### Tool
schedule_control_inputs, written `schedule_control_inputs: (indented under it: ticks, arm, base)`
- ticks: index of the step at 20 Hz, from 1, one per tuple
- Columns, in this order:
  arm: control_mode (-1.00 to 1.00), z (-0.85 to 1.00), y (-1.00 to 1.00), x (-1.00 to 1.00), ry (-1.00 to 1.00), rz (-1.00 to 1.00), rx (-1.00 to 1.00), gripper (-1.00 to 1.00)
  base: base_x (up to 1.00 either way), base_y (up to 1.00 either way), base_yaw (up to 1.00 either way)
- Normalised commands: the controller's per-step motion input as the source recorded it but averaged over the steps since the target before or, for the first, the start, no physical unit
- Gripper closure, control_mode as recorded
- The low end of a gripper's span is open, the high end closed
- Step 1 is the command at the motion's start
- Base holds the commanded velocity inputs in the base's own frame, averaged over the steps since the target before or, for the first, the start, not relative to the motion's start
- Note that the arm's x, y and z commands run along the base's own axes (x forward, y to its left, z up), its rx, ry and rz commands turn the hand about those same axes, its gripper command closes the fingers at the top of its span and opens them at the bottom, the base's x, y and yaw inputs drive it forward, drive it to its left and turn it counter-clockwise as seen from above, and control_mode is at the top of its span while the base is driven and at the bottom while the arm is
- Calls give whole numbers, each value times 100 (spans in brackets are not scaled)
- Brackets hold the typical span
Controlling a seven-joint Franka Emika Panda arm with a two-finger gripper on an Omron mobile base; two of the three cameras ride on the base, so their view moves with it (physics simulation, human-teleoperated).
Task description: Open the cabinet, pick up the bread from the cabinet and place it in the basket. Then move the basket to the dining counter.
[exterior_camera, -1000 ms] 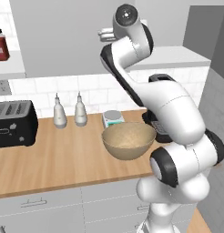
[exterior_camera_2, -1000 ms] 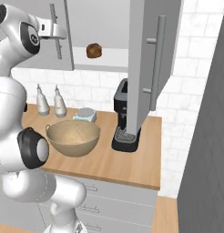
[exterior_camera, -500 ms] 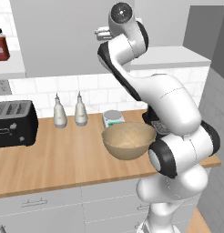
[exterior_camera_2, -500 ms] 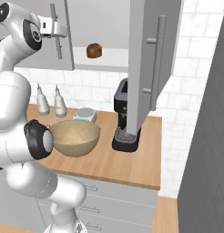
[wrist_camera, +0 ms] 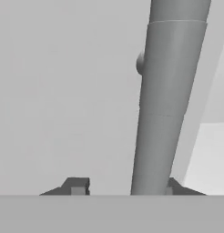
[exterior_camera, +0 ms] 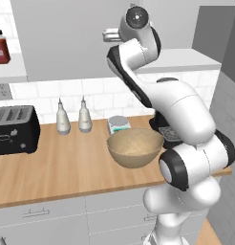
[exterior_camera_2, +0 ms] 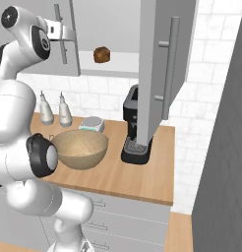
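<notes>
Reaching up to the cabinet (exterior_camera_2: 165, 64), the hand (wrist_camera: 123, 186) has its two fingertips spread either side of the left door's bar handle (wrist_camera: 166, 100), not pinching it. Inside the cabinet, the bread (exterior_camera_2: 101, 54) sits on the shelf; below the cabinet, the basket (exterior_camera_2: 79, 148) rests on the table (exterior_camera_2: 142, 179) beside the coffee machine (exterior_camera_2: 134, 125).

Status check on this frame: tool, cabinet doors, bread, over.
Tool open astride left door's handle. Right cabinet door swung open; bread on shelf. Basket on worktop, nothing blocking.
</notes>
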Motion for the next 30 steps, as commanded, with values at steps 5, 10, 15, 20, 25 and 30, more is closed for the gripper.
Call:
schedule_control_inputs:
  ticks: [5, 10, 15, 20, 25, 30]
  arm:
    - [-100, 0, 0, 1, -7, 2, 1, 100]
    - [-100, 0, 18, -4, 0, -7, 0, 100]
    - [-100, 0, 68, -68, 0, -25, -1, 100]
    - [-100, 0, 75, -100, 0, -24, 0, 100]
    - [-100, 0, 79, -100, 0, -11, 0, 100]
    - [-100, 0, 82, -100, -1, -2, 0, 100]
  base:
    - [0, 0, 0]
    - [0, 0, 0]
    - [0, 0, 0]
    - [0, 0, 0]
    - [0, 0, 0]
    - [0, 0, 0]
